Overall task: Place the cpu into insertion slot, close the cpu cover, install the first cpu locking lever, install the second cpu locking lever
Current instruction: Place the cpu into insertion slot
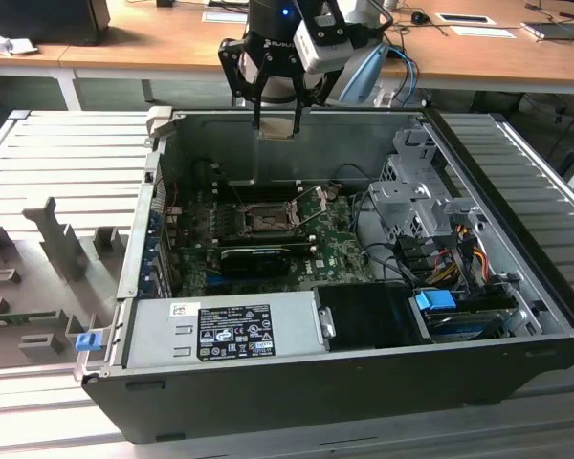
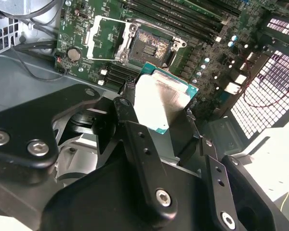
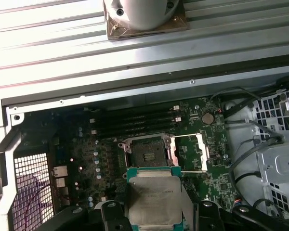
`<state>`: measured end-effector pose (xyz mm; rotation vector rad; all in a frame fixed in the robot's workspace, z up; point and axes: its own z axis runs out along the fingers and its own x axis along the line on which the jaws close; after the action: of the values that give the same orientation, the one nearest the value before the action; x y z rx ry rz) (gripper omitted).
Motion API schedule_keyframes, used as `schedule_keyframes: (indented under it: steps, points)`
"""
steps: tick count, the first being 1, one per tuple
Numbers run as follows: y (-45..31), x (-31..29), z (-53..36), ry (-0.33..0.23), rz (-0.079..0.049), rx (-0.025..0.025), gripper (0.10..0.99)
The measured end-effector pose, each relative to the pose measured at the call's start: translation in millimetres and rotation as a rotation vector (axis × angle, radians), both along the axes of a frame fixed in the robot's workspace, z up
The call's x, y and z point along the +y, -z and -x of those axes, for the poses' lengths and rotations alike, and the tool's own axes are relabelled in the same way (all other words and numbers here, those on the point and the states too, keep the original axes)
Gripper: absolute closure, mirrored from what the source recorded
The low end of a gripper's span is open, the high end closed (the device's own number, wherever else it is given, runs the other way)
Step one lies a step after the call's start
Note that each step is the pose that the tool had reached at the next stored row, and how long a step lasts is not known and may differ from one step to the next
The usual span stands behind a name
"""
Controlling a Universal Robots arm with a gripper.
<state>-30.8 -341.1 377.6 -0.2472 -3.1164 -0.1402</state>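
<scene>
I have the cpu (image 1: 276, 131) pinched in my tool (image 1: 276, 122). The two fingers (image 2: 124, 113) squeeze it by two edges, one on each side, so the tool is clamped on the chip and not apart.

In the exterior view the chip hangs in the upper middle of the frame, in front of the upper part of the back wall of the open computer case (image 1: 517, 239). The insertion slot (image 1: 267, 222) is lower down, near the middle of the frame, on the green motherboard (image 1: 337, 245). So the chip is well apart from the slot, high over it and off toward the back.

In both wrist views the chip's shiny metal top faces the camera (image 3: 154, 199). I think I hold it flat like this so its underside points down at the slot (image 3: 147, 155).

The cpu cover (image 3: 203, 151) is swung open and lies just beside the slot. I think it is open so nothing blocks the way in. The dark middle of the slot (image 2: 151, 42) is bare, so no chip sits in it yet.
</scene>
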Motion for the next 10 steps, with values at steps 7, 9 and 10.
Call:
schedule_keyframes:
  steps: [7, 9, 10]
  points:
    - [0.0, 0.0, 0.0, 0.009, 0.0, 0.0, 0.557]
    - [0.0, 0.0, 0.0, 0.011, 0.0, 0.0, 0.557]
    - [0.0, 0.0, 0.0, 0.013, 0.0, 0.0, 0.557]
